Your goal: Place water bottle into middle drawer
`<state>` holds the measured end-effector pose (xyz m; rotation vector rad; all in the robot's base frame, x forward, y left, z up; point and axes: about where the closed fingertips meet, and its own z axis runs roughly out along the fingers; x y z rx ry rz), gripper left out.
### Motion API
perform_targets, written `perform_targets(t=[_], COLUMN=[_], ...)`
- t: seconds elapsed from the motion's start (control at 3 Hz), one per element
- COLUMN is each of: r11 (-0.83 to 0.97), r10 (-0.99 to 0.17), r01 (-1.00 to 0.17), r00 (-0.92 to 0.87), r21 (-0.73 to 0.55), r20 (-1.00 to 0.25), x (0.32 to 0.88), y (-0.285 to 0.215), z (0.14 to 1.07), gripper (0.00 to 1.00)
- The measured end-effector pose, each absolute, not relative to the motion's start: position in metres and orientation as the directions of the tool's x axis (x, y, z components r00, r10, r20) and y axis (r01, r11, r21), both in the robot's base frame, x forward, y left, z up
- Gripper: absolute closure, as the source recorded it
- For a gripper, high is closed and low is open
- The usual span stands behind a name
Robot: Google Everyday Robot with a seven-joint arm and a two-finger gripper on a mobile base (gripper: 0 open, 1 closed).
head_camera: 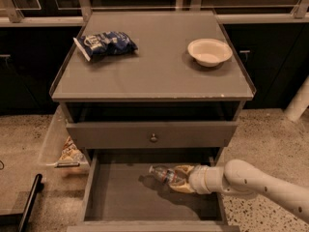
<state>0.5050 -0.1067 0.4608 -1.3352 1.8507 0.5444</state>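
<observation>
OK, grey cabinet (159, 71) fills centre frame, with the middle drawer (120, 199) open. My arm (263, 183) comes in from lower right. Blue snack bag (106, 43) sits upper left on the top, white bowl (209, 51) upper right. I see the gripper (184, 179) over the drawer's right half, clamped on the water bottle (161, 173), which lies sideways above the drawer floor, cap pointing left.

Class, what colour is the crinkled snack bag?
Blue bag, camera view. Claw holds clear water bottle over grey drawer.
</observation>
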Motion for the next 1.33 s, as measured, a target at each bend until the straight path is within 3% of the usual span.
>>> perform_targets(t=[1.33], r11=[0.288], r10=[-0.550], r01=[-0.943], r00=[-0.021], r21=[-0.165], r20=[-0.835], x=[0.524], y=[-0.075], z=[0.389], gripper=[1.00])
